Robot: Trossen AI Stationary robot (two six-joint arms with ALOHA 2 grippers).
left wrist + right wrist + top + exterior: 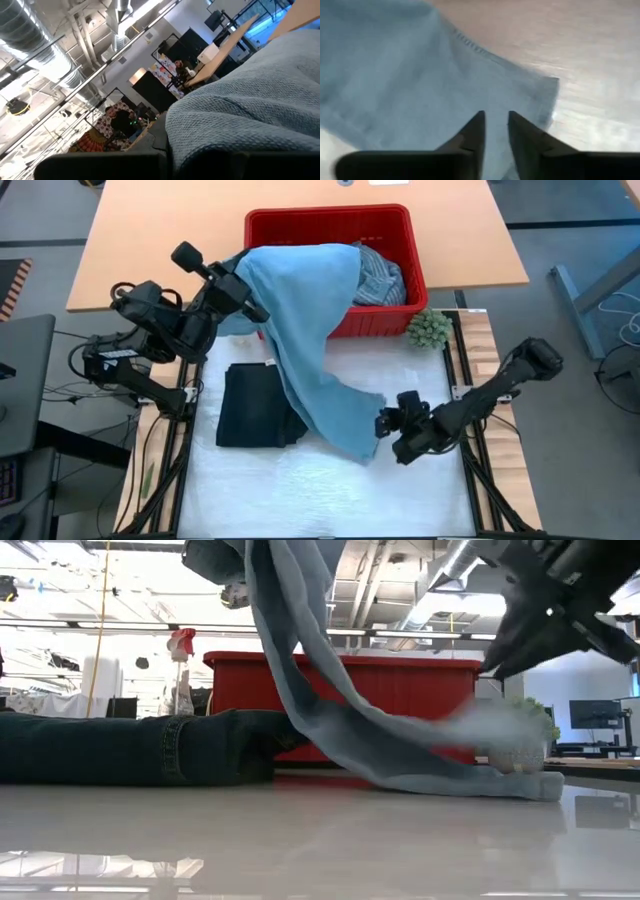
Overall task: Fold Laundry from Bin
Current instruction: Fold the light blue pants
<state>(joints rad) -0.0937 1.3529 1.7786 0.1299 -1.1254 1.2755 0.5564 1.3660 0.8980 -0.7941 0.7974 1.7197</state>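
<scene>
The light blue jeans (300, 310) hang from my raised left gripper (255, 308), which is shut on them left of the red bin (330, 220). They run in a long slant down to the table, where the leg end (520, 783) lies. My right gripper (496, 117) hovers over that leg end (530, 95), its fingers slightly apart with nothing between them. A dark navy piece (255, 408) lies folded flat on the white table top. A blue-white striped shirt (382, 275) sits inside the bin. My left gripper holds the jeans by their upper part (268, 298), coming roughly level from the table's left side. The cloth itself drapes over the fingers (240, 125) and hides the place of contact. The jeans hang slack below it, their leg end lying on the table.
A small green potted plant stands by the bin's near right corner. The wooden table (150, 240) carries the bin at the far side. Bare white surface (300, 490) stretches along the near edge.
</scene>
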